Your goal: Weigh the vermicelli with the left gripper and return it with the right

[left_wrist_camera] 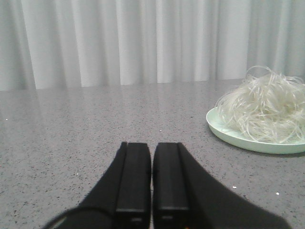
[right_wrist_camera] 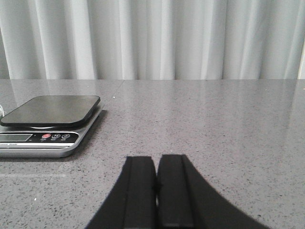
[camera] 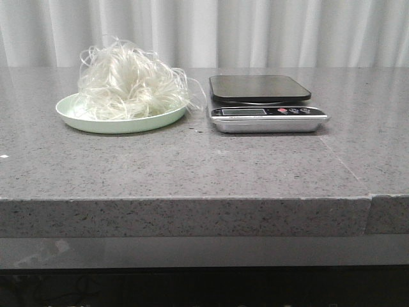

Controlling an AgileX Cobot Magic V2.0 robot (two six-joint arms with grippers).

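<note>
Nearest to us in the wrist views are the two grippers. The left gripper has its black fingers pressed together, clenched on nothing, low over the grey stone table. The right gripper is likewise clenched with nothing between its fingers. Neither shows in the front view.

We take the kitchen scale as landmark. Seen from the front, the table's front edge is nearer than the scale. The scale's silver base with display and round buttons faces the camera, and its dark platform is bare. In the right wrist view the scale sits ahead of that gripper and off to one side, well apart from it.

The vermicelli is just left of the scale, heaped on the pale green plate; loose strands reach toward the scale's corner, and we cannot tell whether they touch it. In the left wrist view the vermicelli and plate lie ahead of that gripper, well apart.

Behind the scale hangs a white curtain.
</note>
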